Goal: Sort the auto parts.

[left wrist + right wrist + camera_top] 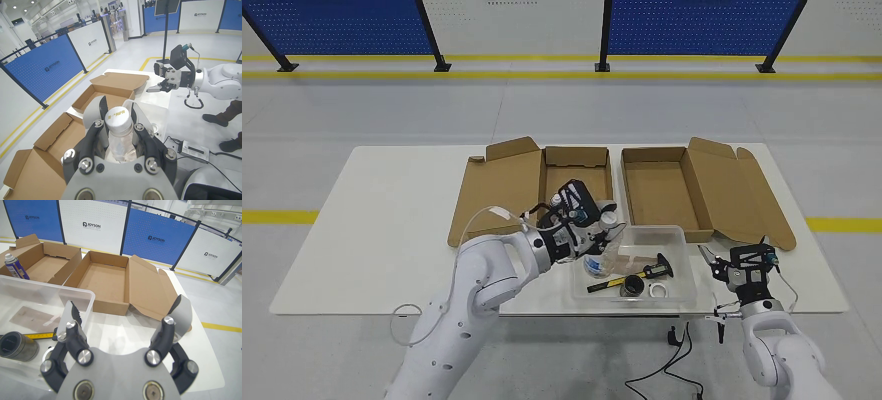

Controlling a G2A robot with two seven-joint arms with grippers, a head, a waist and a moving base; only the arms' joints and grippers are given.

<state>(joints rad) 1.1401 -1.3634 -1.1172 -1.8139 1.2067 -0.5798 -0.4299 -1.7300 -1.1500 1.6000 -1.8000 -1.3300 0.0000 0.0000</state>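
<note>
At the bin's (pixel 682 232) left edge, the bottle (pixel 121 144) sits in the left gripper (pixel 118 103). The fingers are clamped on its neck and shoulder, and its white cap points up between the fingers. It is clear, thin-walled plastic and looks nearly empty, so it should be light, smooth and easy to dent. The stiff neck just below the cap seems the safest place to hold it; a hard squeeze on the body would likely buckle it. Inside the bin lie a steel sleeve (pixel 17 345), a yellow rule (pixel 37 335) and a white ring (pixel 47 353). Just right of the bin, the right gripper (pixel 125 300) hangs with fingers spread wide, holding nothing. Beyond the bin stand two open boxes, left box (pixel 56 262) and right box (pixel 105 279), with a blue can (pixel 14 266) upright by the left one.
</note>
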